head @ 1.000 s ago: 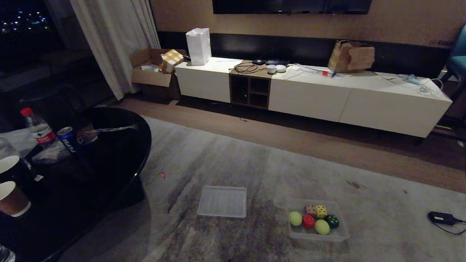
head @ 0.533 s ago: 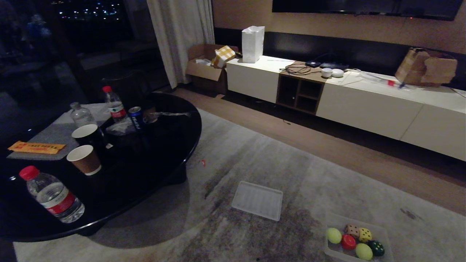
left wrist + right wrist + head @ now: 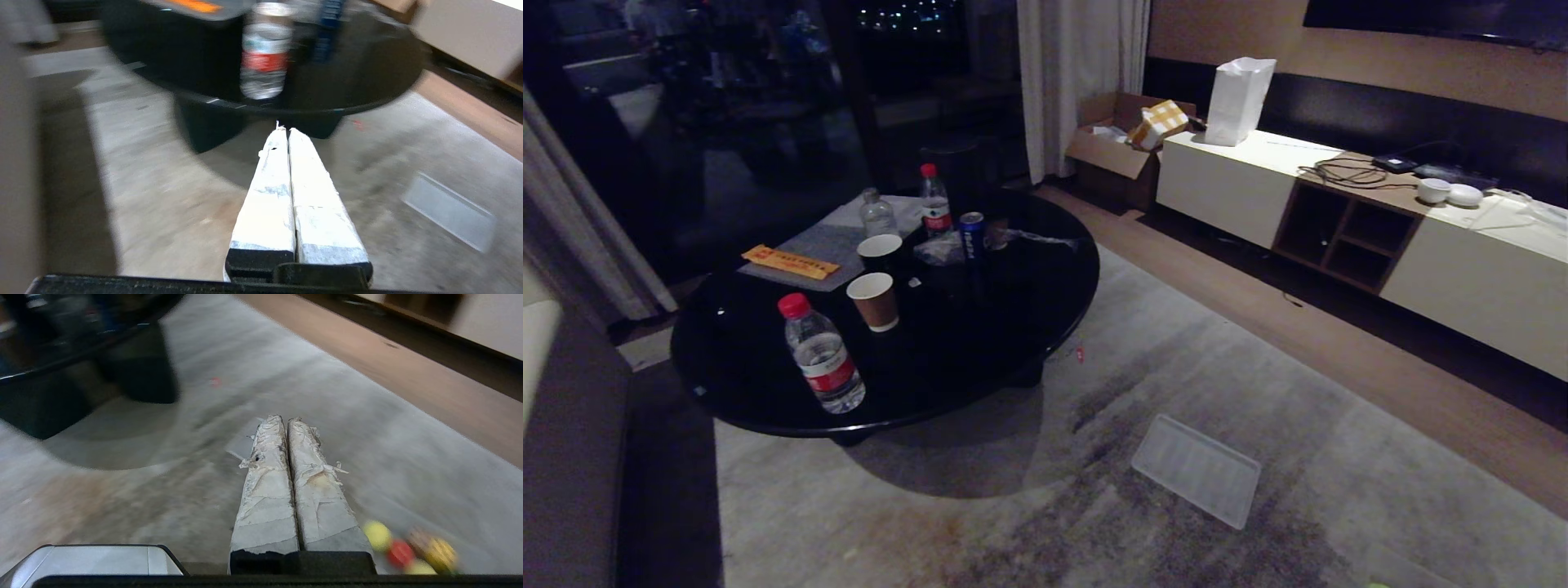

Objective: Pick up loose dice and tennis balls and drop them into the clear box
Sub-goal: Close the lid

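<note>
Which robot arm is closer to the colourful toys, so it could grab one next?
Probably the right. The shut right gripper has the yellow-green tennis balls and coloured dice near it. The shut left gripper faces the round black table.

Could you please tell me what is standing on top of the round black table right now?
On the table: three water bottles, two paper cups, a blue can, an orange packet on a grey mat. Anything behind the bottles is hidden.
</note>
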Motion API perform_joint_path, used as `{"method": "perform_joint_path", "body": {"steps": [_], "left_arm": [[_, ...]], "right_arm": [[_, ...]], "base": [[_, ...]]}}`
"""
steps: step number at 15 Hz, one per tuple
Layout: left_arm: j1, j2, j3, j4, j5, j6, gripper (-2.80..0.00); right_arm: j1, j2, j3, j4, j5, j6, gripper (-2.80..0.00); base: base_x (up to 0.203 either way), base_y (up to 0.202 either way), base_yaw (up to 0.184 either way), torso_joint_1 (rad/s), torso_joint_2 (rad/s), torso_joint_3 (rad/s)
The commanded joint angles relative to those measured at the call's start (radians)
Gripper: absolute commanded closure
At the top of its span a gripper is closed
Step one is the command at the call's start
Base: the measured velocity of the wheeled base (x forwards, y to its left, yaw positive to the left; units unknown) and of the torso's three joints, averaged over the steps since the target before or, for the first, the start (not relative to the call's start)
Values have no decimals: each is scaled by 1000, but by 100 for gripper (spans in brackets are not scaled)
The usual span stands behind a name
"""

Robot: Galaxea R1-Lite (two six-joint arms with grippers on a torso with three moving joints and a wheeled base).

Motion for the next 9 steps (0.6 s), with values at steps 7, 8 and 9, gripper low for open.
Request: {"method": "perform_joint_path", "body": {"steps": [7,8,9], "left_arm": [[0,2,2,-1,1,-1,0],[0,2,2,-1,2,-1,0],[0,0,2,-1,3,-3,0]], "right_arm": [[0,2,0,-1,1,-1,0],[0,2,0,-1,1,-1,0],[0,2,0,-1,1,-1,0]], "base": [[1,-7,136,2,2,2],[0,0,0,0,0,0],[0,0,0,0,0,0]]}}
